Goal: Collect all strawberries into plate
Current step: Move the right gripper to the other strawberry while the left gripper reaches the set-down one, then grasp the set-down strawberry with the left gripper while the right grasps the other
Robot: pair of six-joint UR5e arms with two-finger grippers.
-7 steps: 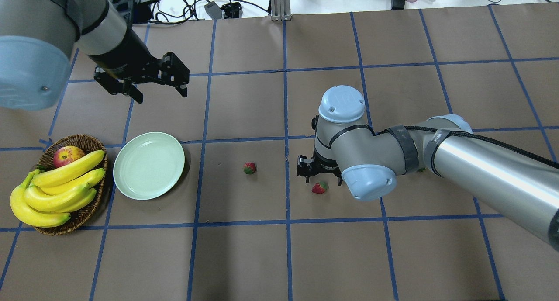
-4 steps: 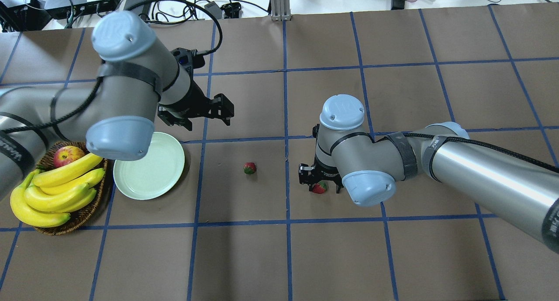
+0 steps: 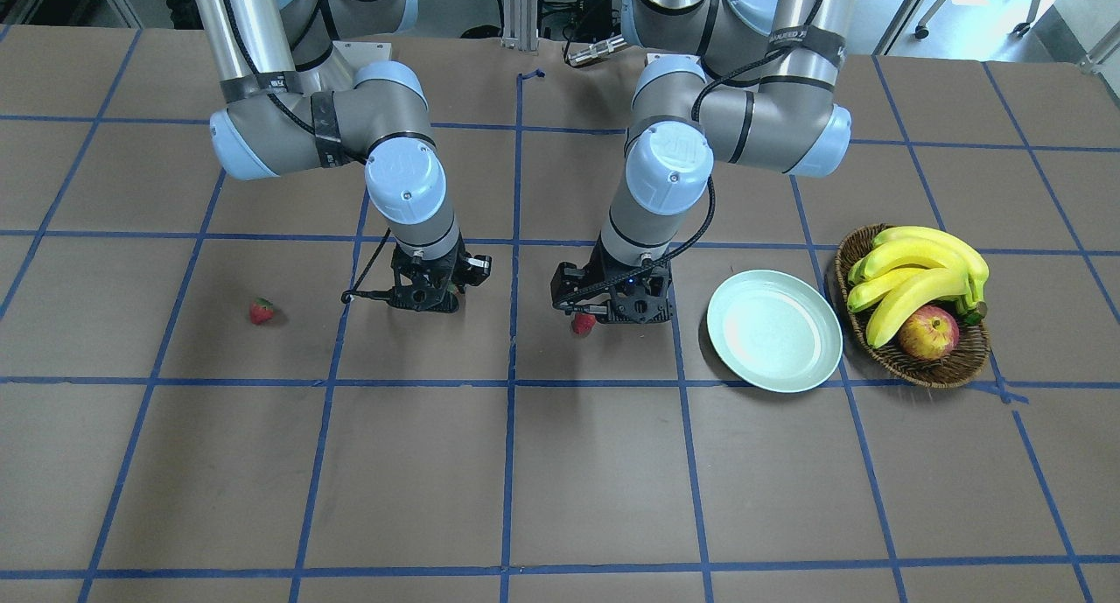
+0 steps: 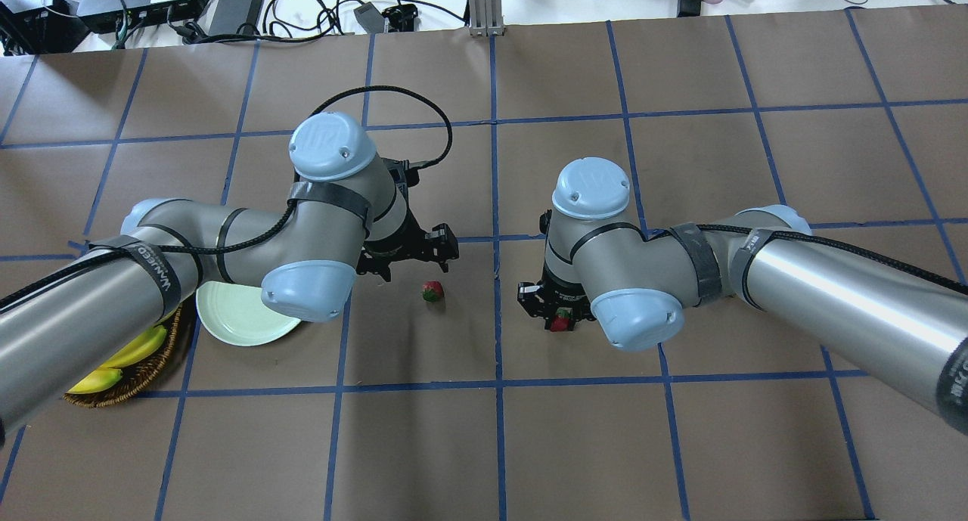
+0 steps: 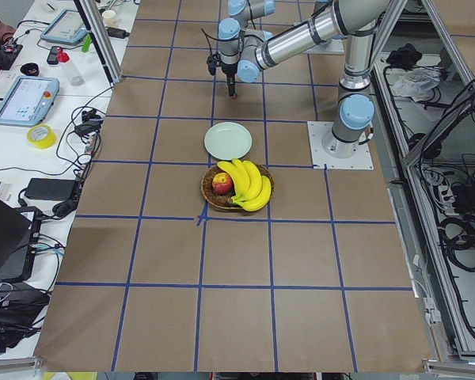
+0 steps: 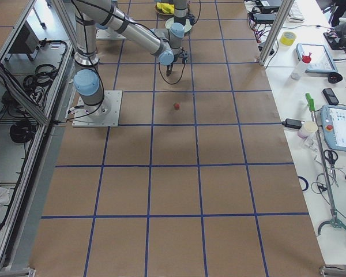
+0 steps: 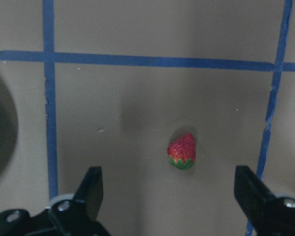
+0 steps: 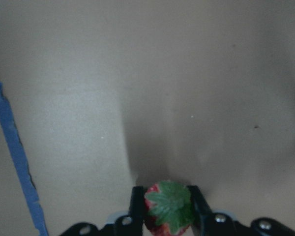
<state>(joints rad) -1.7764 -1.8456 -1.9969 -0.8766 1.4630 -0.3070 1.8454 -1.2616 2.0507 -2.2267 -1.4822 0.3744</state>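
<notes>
working both arms at once
right gripper (image 8: 167, 199) is clamping a strawberry (image 8: 169, 212); left gripper (image 7: 169, 178), jaws wide to straddle, is hovering over the middle strawberry (image 7: 182, 151) near the plate (image 3: 774, 330); third strawberry (image 3: 261, 311) is lying apart.

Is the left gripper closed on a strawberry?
No. In the left wrist view the left gripper is wide open, and the strawberry lies on the table, touched by neither finger.

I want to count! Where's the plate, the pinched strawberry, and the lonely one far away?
plate (image 3: 774, 330): front-facing view, bare middle.
gripped strawberry (image 8: 169, 206): right wrist view, green cap.
far strawberry (image 3: 261, 310): front-facing view, red body.
</notes>
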